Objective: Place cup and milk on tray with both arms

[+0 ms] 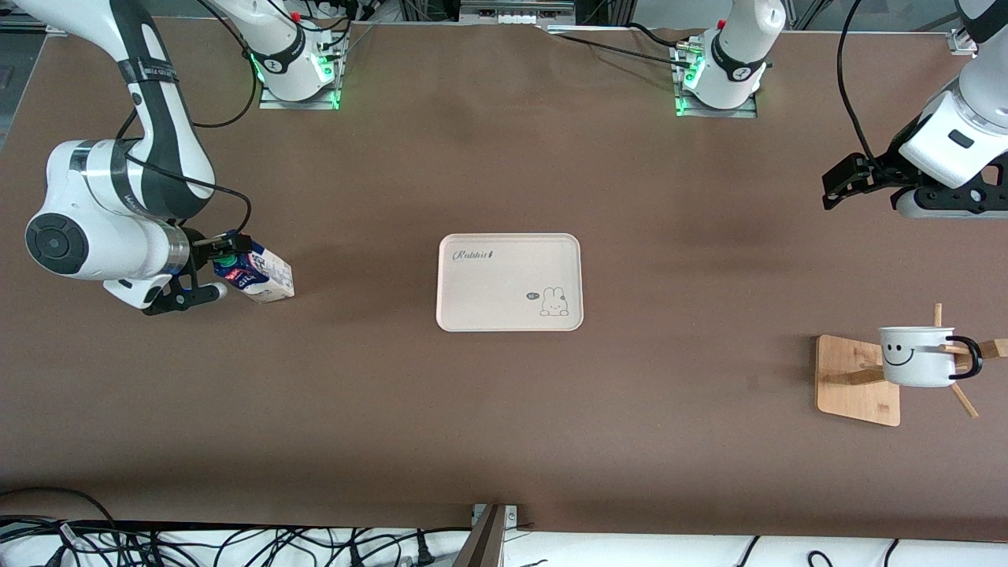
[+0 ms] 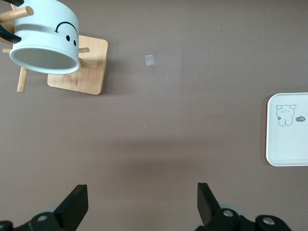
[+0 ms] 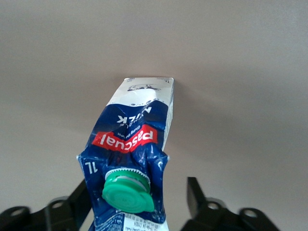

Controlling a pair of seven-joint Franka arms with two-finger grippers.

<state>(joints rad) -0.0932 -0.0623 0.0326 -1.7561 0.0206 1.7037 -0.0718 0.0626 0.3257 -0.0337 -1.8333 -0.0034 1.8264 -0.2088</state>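
The milk [image 1: 262, 276], a blue and white carton with a green cap, stands on the table toward the right arm's end. My right gripper [image 1: 206, 270] is open around its top; in the right wrist view the milk [image 3: 132, 139] touches one finger [image 3: 79, 199], and the other finger stands apart. The cup [image 1: 915, 356], white with a smiley face, hangs on a bamboo rack [image 1: 857, 379] toward the left arm's end. My left gripper [image 1: 846, 185] is open and empty over bare table; its wrist view shows the cup [image 2: 45, 38]. The tray [image 1: 509, 282] lies mid-table with nothing on it.
The rack's wooden pegs [image 1: 962, 398] stick out around the cup. A small grey patch [image 2: 149, 59] lies on the brown table beside the rack base [image 2: 84, 67]. The tray's edge [image 2: 288, 130] shows in the left wrist view. Cables run along the table's near edge [image 1: 236, 543].
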